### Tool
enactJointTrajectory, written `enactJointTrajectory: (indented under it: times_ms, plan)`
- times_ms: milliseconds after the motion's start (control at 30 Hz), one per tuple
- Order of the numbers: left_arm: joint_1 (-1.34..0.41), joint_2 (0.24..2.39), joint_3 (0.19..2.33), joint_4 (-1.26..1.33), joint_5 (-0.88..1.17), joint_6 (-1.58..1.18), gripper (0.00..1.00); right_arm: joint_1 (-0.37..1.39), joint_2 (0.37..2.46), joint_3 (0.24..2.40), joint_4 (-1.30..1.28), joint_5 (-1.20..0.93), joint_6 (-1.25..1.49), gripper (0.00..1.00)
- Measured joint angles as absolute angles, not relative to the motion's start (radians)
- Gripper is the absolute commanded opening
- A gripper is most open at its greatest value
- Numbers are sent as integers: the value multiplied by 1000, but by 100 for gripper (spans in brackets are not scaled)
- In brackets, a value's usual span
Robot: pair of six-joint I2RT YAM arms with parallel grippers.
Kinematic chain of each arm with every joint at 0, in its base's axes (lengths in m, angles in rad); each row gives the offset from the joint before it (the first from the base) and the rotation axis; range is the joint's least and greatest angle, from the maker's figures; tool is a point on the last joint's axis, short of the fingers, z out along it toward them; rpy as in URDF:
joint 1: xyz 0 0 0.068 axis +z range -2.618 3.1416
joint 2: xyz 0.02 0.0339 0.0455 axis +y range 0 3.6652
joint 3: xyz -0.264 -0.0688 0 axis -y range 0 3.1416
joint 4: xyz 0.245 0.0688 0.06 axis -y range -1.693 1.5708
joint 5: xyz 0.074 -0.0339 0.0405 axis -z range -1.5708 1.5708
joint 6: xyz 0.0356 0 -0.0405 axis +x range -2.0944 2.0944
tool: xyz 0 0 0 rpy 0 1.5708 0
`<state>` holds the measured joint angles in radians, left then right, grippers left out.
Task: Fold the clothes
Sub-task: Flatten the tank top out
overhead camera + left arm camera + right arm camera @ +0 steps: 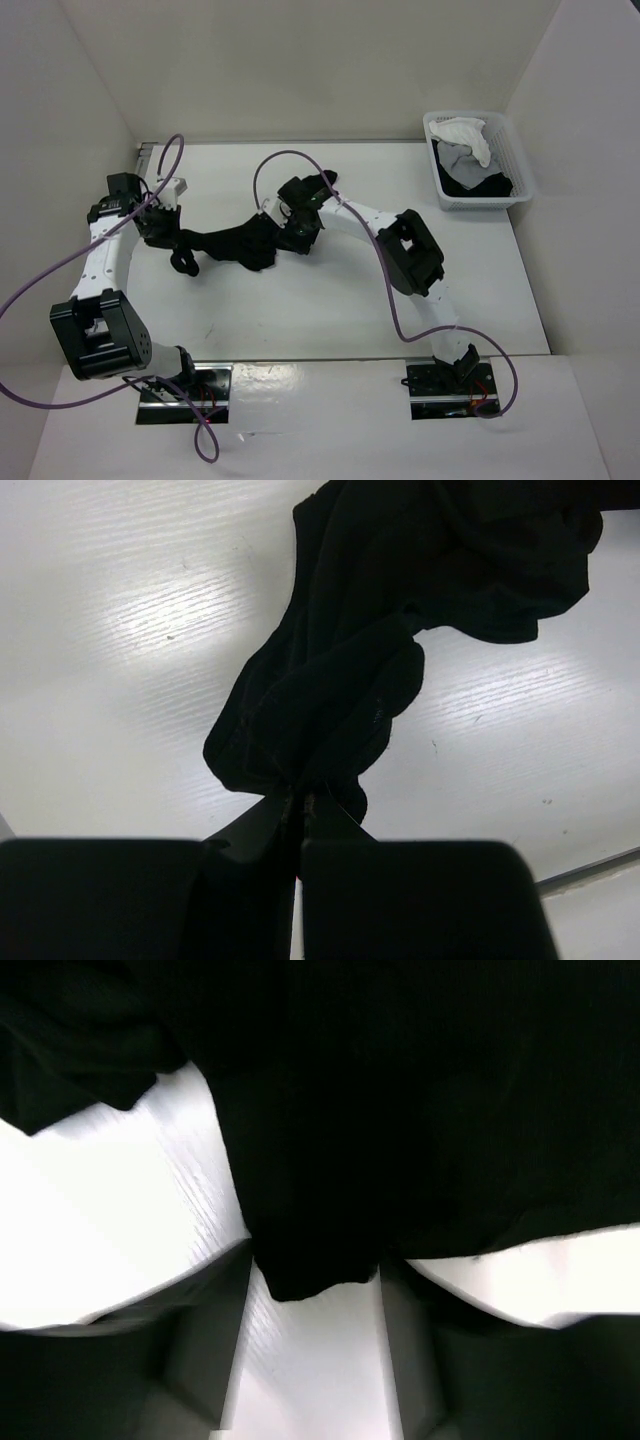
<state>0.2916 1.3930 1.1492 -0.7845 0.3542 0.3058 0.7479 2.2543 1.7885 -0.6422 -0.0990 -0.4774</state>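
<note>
I see the black top (235, 243) stretched sideways, left of the basket (520, 165) (white cloth (462, 133) and grey cloth (458, 160) inside). My left claw (300, 802) pinches its end tight; my right claw (315, 1260) is open around a fold.

plain black top (235, 243), white table (330, 310), white basket (522, 172), purple cables (290, 153).

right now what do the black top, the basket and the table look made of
Black top: soft matte fabric; it bunches and drapes in folds. Basket: probably white plastic, with slotted walls. Table: white with a faint streaked grain and soft sheen, perhaps laminate.
</note>
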Motion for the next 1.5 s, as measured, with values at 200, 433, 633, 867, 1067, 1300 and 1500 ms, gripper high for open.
enactJointTrajectory:
  times_ms: [200,433,633,867,1067,1300,1500]
  plan:
    - [292,1393,1145,-785,352,306,0,751,2270,1804,-639,-122,-478,9]
    - [292,1404,1149,-785,353,307,0,710,2252,1790,-648,-123,-477,0]
    - [292,1525,1224,-777,364,308,0,516,2157,1850,-738,-108,-465,0]
    - [291,1689,1305,-755,389,308,0,432,1916,1977,-744,-66,-439,0]
    - [275,1845,1444,-759,390,308,0,473,1838,2009,-745,-46,-435,0]
    - [274,1930,1599,-757,356,287,0,419,1840,2008,-771,1,-435,0]
    - [300,1957,1758,-744,377,255,16,354,1840,2001,-771,28,-436,0]
